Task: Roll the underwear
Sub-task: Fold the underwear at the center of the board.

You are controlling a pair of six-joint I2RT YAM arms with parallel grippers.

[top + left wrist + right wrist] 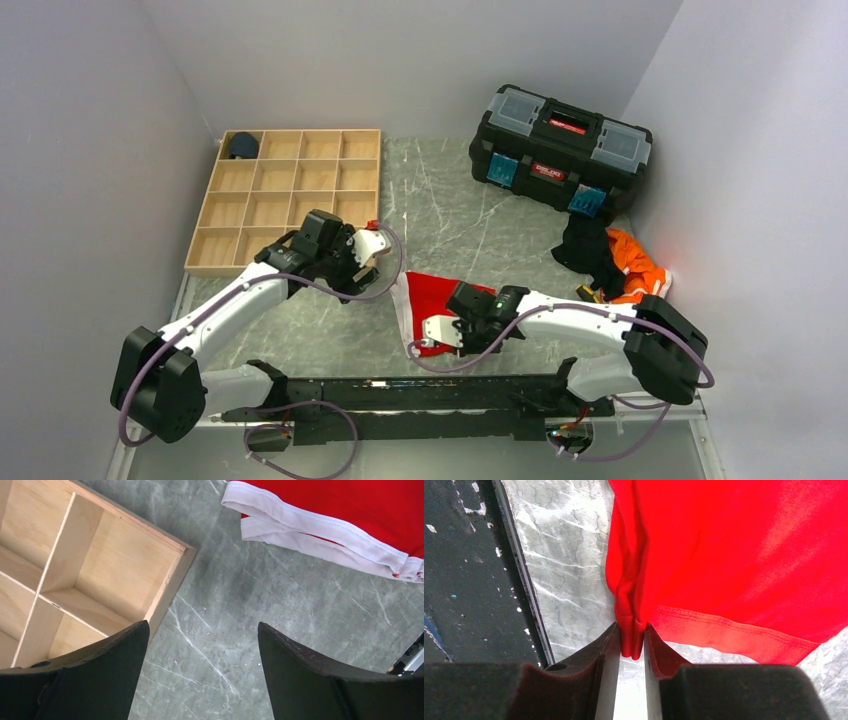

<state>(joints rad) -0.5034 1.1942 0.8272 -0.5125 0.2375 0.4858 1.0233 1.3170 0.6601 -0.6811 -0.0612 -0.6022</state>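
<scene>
1. Lower centre of the top view: the right gripper (441, 331) pinches a bunched near edge of the underwear (432, 292), which lies spread on the table (470, 220) between the arms.
2. A tidy roll probably calls for turning this fold over low and evenly, so the cloth does not drag sideways.
3. Left of centre: the left gripper (365, 250), jaws wide and holding nothing, hovers near the white trim (310, 525) and could pin it.
4. Upper left: the wooden tray (215, 250), with a dark bundle (242, 146) in its far corner compartment.
</scene>
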